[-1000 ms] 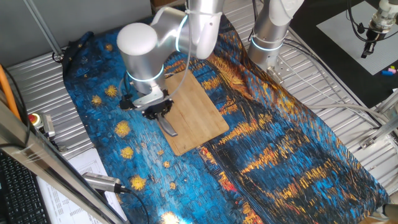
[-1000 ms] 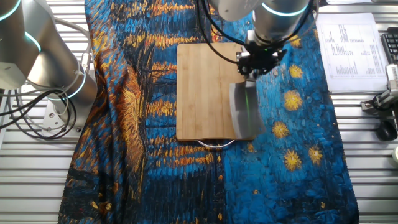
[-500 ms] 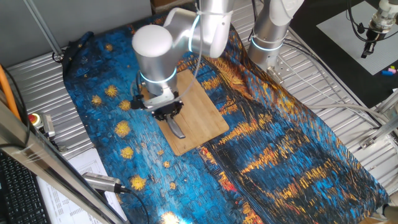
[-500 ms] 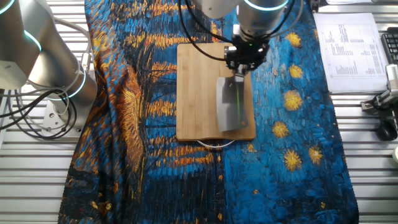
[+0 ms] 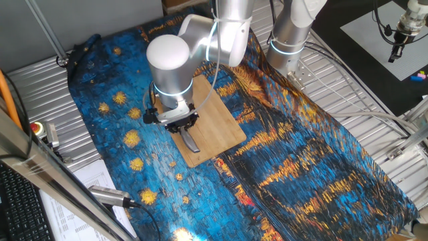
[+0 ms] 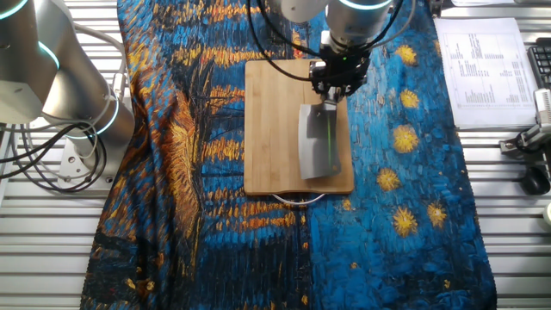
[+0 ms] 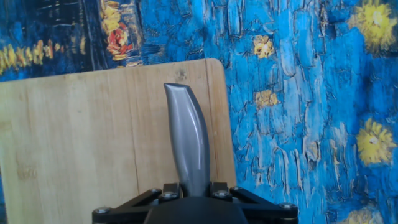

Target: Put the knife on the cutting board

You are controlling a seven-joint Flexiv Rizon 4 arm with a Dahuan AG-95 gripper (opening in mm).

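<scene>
The knife [image 6: 317, 142] is showing a dull grey metal blade with a soft matt sheen; its handle [image 7: 188, 138] is looking like smooth brushed metal, catching light along its length; the cutting board [image 6: 277, 129] is showing pale bamboo with fine straight grain and a matt finish; the cloth [image 5: 307, 161] under it is lying wrinkled, printed in blue and orange; the arm [image 5: 172, 63] is gleaming as glossy silver-grey casing; the table [image 6: 258, 288] is showing ribbed bare metal.

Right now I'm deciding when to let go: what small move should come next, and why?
Probably lower a little, then open. The gripper is shut on the knife, whose blade already lies within the cutting board edges in the other fixed view; contact with the board can't be confirmed.
</scene>
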